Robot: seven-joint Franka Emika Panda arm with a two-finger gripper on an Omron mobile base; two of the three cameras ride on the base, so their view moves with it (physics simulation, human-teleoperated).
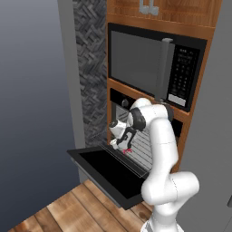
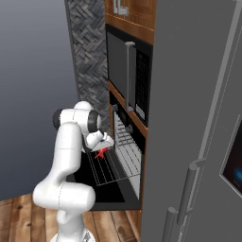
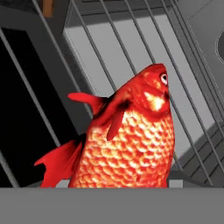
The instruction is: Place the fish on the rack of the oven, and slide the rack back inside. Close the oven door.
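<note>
Fish [image 3: 131, 140] in claw [image 1: 126, 149] (head away) over rack [image 3: 183, 83]

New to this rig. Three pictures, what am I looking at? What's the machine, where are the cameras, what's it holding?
It is a rendered kitchen with a white robot arm on a mobile base. Two pictures come from cameras on the base, behind the arm to its left and right. The third looks along the gripper from the hand itself.

The arm faces a black wall oven whose door lies open and flat. The wire rack is pulled out over it. A microwave sits above.

The gripper is shut on a small red fish, held just above the rack; whether the fish touches the rack is unclear.
</note>
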